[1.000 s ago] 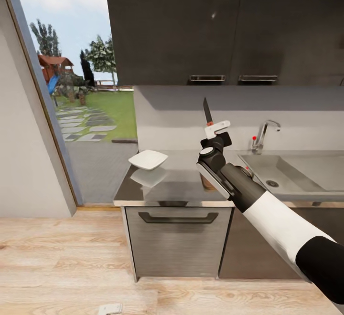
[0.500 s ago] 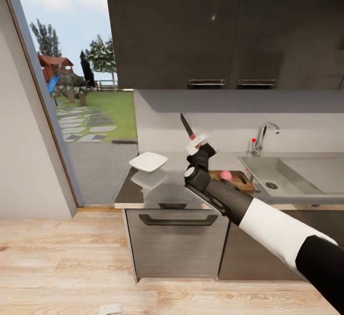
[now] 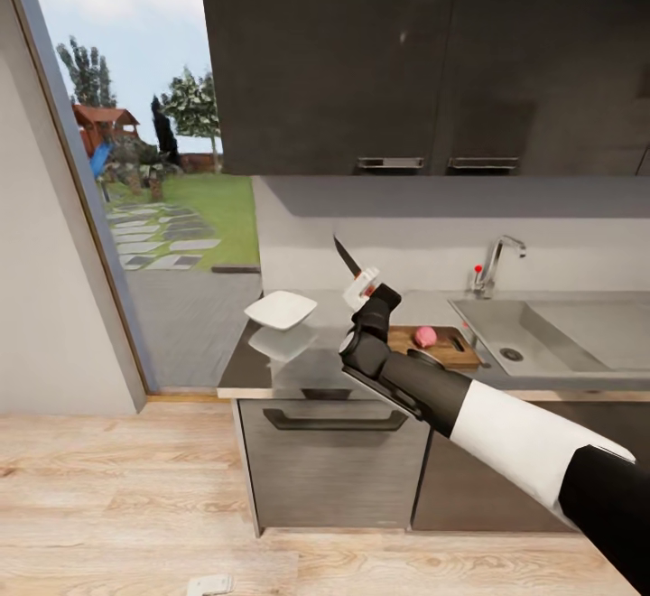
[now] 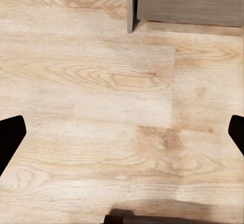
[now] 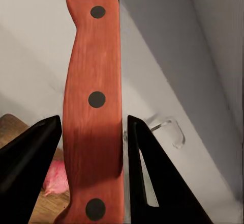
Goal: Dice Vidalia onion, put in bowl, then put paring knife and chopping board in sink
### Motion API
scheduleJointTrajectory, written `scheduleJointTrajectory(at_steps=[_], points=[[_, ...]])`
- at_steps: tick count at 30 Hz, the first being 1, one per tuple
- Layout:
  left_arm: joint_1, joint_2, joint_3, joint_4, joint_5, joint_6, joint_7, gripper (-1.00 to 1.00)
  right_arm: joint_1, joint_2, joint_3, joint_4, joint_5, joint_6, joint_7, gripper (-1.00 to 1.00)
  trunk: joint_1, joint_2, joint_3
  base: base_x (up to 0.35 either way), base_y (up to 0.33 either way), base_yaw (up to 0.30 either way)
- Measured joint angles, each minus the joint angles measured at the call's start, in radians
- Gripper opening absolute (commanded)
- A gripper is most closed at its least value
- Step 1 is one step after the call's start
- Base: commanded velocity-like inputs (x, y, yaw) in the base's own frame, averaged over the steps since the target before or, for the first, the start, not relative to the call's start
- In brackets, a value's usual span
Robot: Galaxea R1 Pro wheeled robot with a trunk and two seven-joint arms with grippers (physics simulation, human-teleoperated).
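My right gripper (image 3: 362, 286) is shut on the paring knife (image 3: 347, 259), whose dark blade points up and to the left above the countertop (image 3: 298, 357). The red handle (image 5: 95, 117) sits between the two dark fingers (image 5: 30, 158) in the right wrist view. The Vidalia onion (image 3: 425, 336) lies on the chopping board (image 3: 442, 349), just right of the gripper; it also peeks out pink (image 5: 55, 179) by the handle. The white bowl (image 3: 281, 309) stands at the counter's left end. The sink (image 3: 542, 334) with its chrome tap (image 3: 495, 262) is at the right. My left gripper (image 4: 122, 132) hangs open over the wooden floor.
Dark wall cabinets (image 3: 406, 54) hang above the counter. A drawer front with a handle (image 3: 332, 420) is under the worktop. A glass door (image 3: 135, 181) onto a garden is at the left. Wooden floor (image 3: 117, 497) lies in front.
My right arm has swung left and down with the knife, uncovering the board and onion. The blade now tilts left instead of standing upright.
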Motion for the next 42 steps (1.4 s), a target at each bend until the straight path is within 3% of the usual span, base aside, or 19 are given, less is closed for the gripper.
scheduleJointTrajectory(at_steps=[8, 10, 15, 26, 38, 42], points=[[0.0, 0.0, -0.001, 0.0, 0.0, 0.031, -0.001, 1.0, 0.0, -0.003, 0.021, 0.016, 0.002, 0.056, -0.005, -1.0, -0.031, 0.056, 0.025, 0.0, 0.0, 0.0], [0.0, 0.0, -0.001, 0.0, 0.0, 0.033, -0.002, 1.0, 0.0, -0.004, 0.046, 0.048, 0.001, 0.058, -0.007, -1.0, -0.038, 0.07, 0.031, 0.0, 0.0, 0.0], [0.0, 0.0, 0.0, 0.0, 0.0, 0.034, -0.002, 1.0, 0.0, -0.006, 0.064, 0.133, 0.005, 0.056, -0.008, -1.0, -0.058, 0.105, 0.047, 0.0, 0.0, 0.0], [0.0, 0.0, 0.0, 0.0, 0.0, 0.034, 0.0, 1.0, 0.001, -0.028, 0.07, 0.216, 0.002, -0.021, -0.007, -1.0, -0.1, 0.182, 0.082, 0.0, 0.0, 0.0], [0.0, 0.001, 0.0, 0.0, 0.0, 0.033, 0.0, 1.0, 0.0, -0.03, 0.069, 0.257, 0.002, -0.097, -0.007, -1.0, -0.1, 0.183, 0.082, 0.0, -0.022, 0.0], [0.0, 0.0, -0.001, 0.0, 0.0, 0.033, -0.002, 1.0, 0.0, -0.037, 0.07, 0.26, 0.0, -0.157, -0.005, -1.0, -0.1, 0.183, 0.082, 0.0, -0.286, 0.0]])
